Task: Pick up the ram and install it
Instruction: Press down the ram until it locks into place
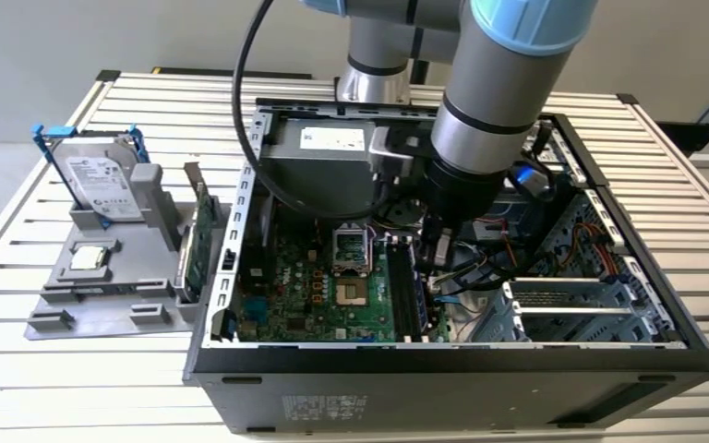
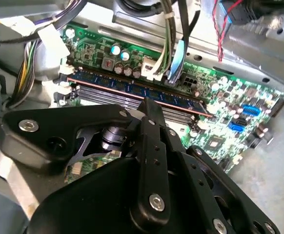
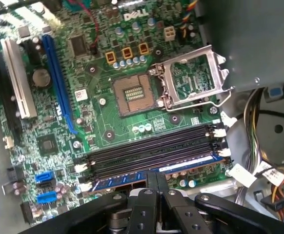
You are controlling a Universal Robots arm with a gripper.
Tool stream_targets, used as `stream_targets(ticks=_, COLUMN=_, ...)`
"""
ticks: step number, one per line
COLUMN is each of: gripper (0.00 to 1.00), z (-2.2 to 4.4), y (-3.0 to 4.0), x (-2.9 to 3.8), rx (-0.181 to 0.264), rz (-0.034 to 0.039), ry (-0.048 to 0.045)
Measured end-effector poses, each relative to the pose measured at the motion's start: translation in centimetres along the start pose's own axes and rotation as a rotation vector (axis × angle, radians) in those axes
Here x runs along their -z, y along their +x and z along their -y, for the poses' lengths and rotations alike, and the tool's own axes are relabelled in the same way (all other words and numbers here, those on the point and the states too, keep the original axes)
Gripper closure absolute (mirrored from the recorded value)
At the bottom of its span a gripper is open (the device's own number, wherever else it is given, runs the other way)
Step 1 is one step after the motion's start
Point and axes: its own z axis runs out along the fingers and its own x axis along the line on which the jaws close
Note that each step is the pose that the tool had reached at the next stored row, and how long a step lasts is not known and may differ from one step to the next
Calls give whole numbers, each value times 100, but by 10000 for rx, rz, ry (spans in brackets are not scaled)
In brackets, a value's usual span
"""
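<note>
Reaching down into the open computer case (image 1: 453, 355), the arm holds its gripper (image 3: 154, 178) upright over the motherboard (image 3: 108, 122). Its fingers (image 2: 149, 114) are pinched together, their tips pressing the ram (image 2: 132, 90), which sits in the outermost memory slot. Thin, stiff and fragile, it looks best handled by its long edges.

My gripper (image 1: 436, 251) hangs inside the open computer case (image 1: 453, 355), over the ram (image 3: 156, 170) standing in the motherboard's (image 3: 108, 63) outermost slot, while the hard drive (image 1: 96, 175) stands outside on the exterior view's left.
</note>
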Motion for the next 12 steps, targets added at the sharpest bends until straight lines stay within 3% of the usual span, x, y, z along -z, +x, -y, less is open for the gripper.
stream_targets(ticks=12, gripper=100, z=-2, y=-8, x=-2, rx=1609, rz=11, ry=35)
